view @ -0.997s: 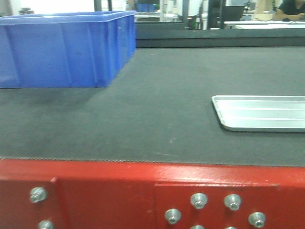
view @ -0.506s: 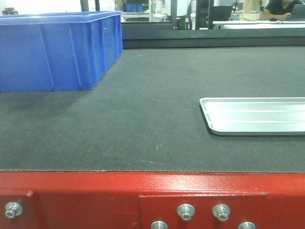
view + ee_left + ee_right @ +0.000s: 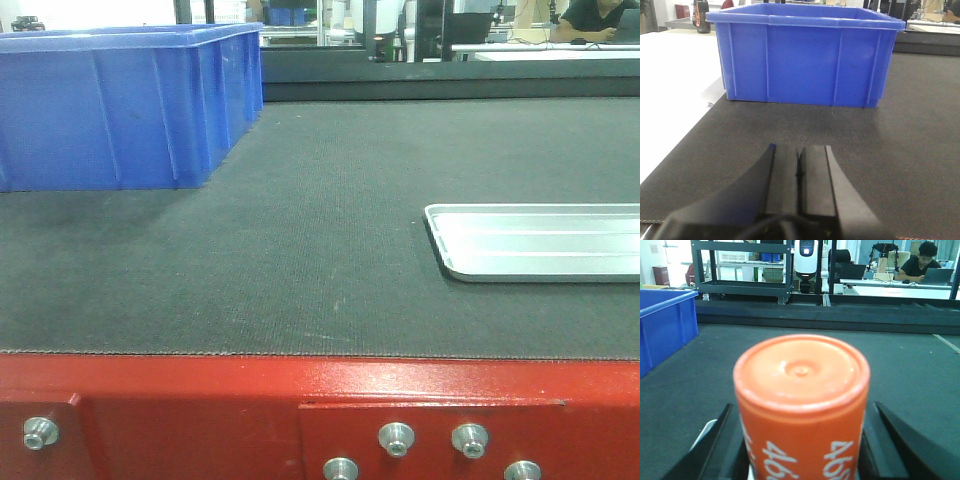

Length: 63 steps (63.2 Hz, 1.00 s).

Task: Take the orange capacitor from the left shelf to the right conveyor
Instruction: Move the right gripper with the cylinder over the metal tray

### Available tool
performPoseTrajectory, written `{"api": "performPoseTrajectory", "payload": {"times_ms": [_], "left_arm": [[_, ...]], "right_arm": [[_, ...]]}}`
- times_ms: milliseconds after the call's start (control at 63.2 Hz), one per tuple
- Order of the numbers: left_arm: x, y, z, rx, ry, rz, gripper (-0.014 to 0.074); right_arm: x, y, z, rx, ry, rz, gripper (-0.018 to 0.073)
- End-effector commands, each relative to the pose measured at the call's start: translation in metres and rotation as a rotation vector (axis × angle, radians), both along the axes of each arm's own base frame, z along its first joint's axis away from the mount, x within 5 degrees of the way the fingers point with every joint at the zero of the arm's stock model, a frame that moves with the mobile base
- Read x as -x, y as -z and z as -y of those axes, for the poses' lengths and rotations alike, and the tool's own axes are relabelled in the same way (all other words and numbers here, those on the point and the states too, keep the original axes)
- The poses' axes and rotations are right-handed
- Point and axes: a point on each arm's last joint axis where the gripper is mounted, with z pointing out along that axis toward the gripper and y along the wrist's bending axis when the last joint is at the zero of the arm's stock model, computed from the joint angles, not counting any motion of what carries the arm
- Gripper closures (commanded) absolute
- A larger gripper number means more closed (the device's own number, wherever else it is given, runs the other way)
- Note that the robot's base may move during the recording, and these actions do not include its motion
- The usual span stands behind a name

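Right gripper (image 3: 802,460) is clamping the orange capacitor (image 3: 801,400). I'm squeezing it across its round side, with a dark finger (image 3: 715,450) showing on each flank and its flat top filling my wrist view. It's out over the grey belt (image 3: 300,250), and a dark metal shelf is showing in the background. I cannot tell whether its base is touching the belt, because the body is hiding it.

I'm judging this one as stiff: a hard cylinder that isn't giving under my fingers. The printed sleeve is looking smooth and a bit glossy, so I'm expecting it to be slippery. I'm also guessing it's heavy for its size, though nothing here is proving that. Being round, it's offering my flat pads only a thin line of contact on each side, so it could be twisting or sliding down if I'm squeezing loosely. The side wall is the place to hold it, with the pads squarely opposite each other. The flat top is giving me nothing to hold. It's also looking tall against its base, so I'm thinking a tilted release could be tipping it over.

Left gripper (image 3: 799,170) is pinched flat, pad against pad, carrying nothing and pointing at the blue bin (image 3: 805,55) from low over the belt's near corner.

From the front, neither arm is showing. Bare belt is lying between that bin and the silver tray (image 3: 540,245), behind the red front edge (image 3: 200,400).
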Motion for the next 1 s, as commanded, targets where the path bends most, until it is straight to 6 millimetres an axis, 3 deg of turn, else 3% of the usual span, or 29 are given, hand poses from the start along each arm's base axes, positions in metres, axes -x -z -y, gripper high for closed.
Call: {"api": "performPoseTrajectory", "payload": {"times_ms": [0, 237, 348, 490, 696, 981], "left_arm": [[0.001, -0.010, -0.001, 0.009, -0.006, 0.104, 0.0723], [0.001, -0.010, -0.001, 0.009, -0.006, 0.104, 0.0723], [0.001, -0.010, -0.001, 0.009, -0.006, 0.104, 0.0723], [0.001, -0.010, -0.001, 0.009, -0.006, 0.104, 0.0723], [0.001, -0.010, -0.001, 0.009, -0.006, 0.104, 0.0723], [0.001, -0.010, -0.001, 0.009, -0.006, 0.104, 0.0723]], "right_arm": [[0.000, -0.017, 0.000, 0.020, 0.007, 0.102, 0.0441], [-0.010, -0.027, 0.000, 0.022, 0.001, 0.133, 0.0441], [-0.039, -0.038, -0.003, 0.022, -0.043, 0.109, 0.0441], [-0.095, -0.037, -0.014, 0.023, -0.133, 0.053, 0.0441], [-0.162, -0.013, -0.031, 0.021, -0.192, 0.050, 0.0441], [-0.197, 0.051, -0.037, 0.013, -0.212, 0.005, 0.0441]]}}
